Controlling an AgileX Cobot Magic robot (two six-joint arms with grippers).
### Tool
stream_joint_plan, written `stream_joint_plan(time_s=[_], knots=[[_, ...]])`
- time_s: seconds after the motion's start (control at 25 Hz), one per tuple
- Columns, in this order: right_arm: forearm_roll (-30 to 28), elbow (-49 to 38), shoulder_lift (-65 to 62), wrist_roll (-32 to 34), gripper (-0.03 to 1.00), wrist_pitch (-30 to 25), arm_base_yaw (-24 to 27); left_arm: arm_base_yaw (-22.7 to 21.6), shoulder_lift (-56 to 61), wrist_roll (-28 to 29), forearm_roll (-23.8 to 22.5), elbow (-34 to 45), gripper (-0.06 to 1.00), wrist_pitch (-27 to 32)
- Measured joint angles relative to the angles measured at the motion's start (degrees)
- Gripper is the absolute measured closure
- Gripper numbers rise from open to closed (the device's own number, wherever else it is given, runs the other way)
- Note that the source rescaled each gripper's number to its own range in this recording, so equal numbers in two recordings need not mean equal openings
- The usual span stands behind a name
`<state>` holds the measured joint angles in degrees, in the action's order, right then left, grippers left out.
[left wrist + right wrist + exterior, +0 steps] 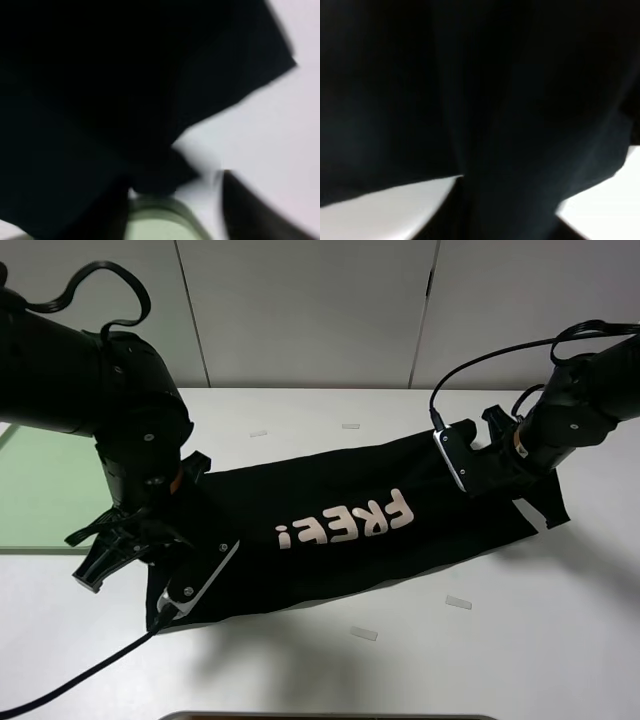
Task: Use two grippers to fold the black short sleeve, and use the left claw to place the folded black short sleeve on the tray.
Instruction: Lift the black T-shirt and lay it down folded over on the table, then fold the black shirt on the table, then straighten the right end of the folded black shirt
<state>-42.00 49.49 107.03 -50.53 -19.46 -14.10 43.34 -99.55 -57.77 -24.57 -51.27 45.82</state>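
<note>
The black short sleeve [350,530] lay across the table [520,660] as a long, partly folded band, off the tray [40,490]. My left gripper [100,558] and right gripper [490,465] sat at its ends, though I couldn't tell whether either gripped it. Further folding and placing remained.

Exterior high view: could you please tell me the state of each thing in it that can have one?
black short sleeve, folded into a long band, on the table, print up
tray, shirt not on it
left gripper, at the shirt's end near the tray, open or shut unclear
right gripper, at the shirt's far end, jaws hidden by cloth
</note>
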Motion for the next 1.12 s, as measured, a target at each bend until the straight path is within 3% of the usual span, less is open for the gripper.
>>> stream_joint_plan(time_s=[0.04, 0.08, 0.16, 0.28, 0.4, 0.52, 0.6, 0.8, 0.88, 1.0, 1.12], knots=[[2.02, 0.0, 0.0, -0.11, 0.27, 0.29, 0.0, 0.0, 0.0, -0.05, 0.07, 0.06, 0.52, 0.81], [3.92, -0.05, 0.0, -0.17, 0.15, 0.81, 0.06, 0.0, 0.0, -0.05, 0.49, 0.21, 0.37, 1.69], [6.0, -0.05, 0.0, -0.22, 0.04, 1.78, 0.06, 0.0, 0.0, 0.01, 1.57, 0.26, 0.13, 1.83], [6.88, -0.05, -0.64, -0.22, -0.02, 0.3, 0.12, 0.0, 0.0, 0.21, 2.81, 0.36, -0.01, 1.91], [7.03, -0.12, -3.44, -0.23, -0.03, -0.45, 0.17, 0.0, 0.28, 1.52, 2.42, 0.37, -0.04, 3.05], [7.2, -0.14, -5.84, -0.23, -0.03, 0.32, 0.17, 0.0, 2.35, 5.73, -2.16, -0.12, -0.05, 3.51], [7.26, -0.14, -8.81, -0.23, -0.03, 1.51, 0.17, 0.0, 5.62, 15.67, -10.2, -2.46, -0.05, 3.74], [9.32, -0.18, -18.3, 0.7, -0.03, 2.88, 0.17, 0.0, 12.18, 33.32, -20.97, -6.43, -0.05, 5.34], [10.86, -0.18, -22.23, 1.42, -0.03, 3.54, 0.17, 0.0, 13.38, 36.29, -22.13, -7.04, -0.05, 5.5], [12.94, -0.18, -26.9, 3.16, -0.03, 5.5, 0.17, 0.0, 19.07, 46.92, -23.59, -9.02, -0.05, 8.23], [14.86, -0.18, -31.17, 5.06, -0.03, 7.16, 0.17, 0.0, 23.91, 49.36, -23.41, -9.09, -0.05, 11.75]])
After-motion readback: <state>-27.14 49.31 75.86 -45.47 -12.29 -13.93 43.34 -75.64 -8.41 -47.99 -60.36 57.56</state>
